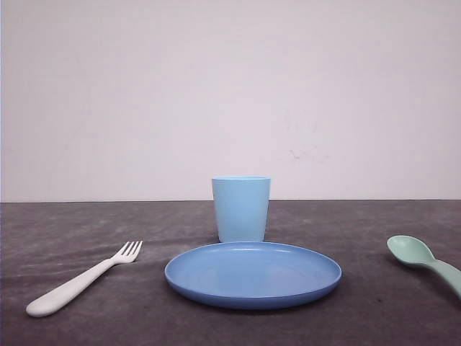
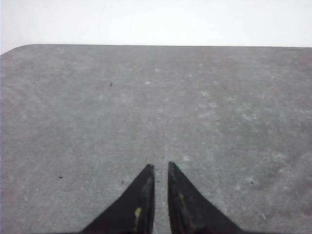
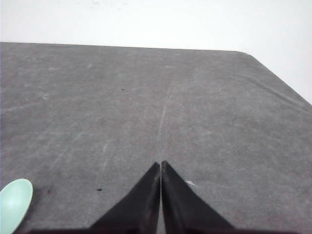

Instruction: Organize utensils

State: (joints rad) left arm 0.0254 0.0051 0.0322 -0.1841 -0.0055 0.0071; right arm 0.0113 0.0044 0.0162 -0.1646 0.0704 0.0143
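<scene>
Lying on the dark grey table (image 1: 86,223), left of centre in the front view, is the white fork (image 1: 83,280); its tines point toward the far side and its thick handle angles back toward the near left. A round blue plate (image 1: 253,274) sits at the centre, apart from the fork. A light blue cup (image 1: 240,208) stands upright just behind the plate. The mint-green spoon (image 1: 422,259) rests at the right edge of the front view, bowl facing up and toward the plate, handle running off the frame; it is well apart from the plate.

The left gripper (image 2: 161,168) hangs above bare table surface, its two dark fingers nearly together with a narrow gap between the tips and nothing held. The right gripper (image 3: 161,164) is fully closed, tips touching, also empty, above bare table. The spoon bowl (image 3: 14,204) appears at the corner of the right wrist view, clear of the fingers.
</scene>
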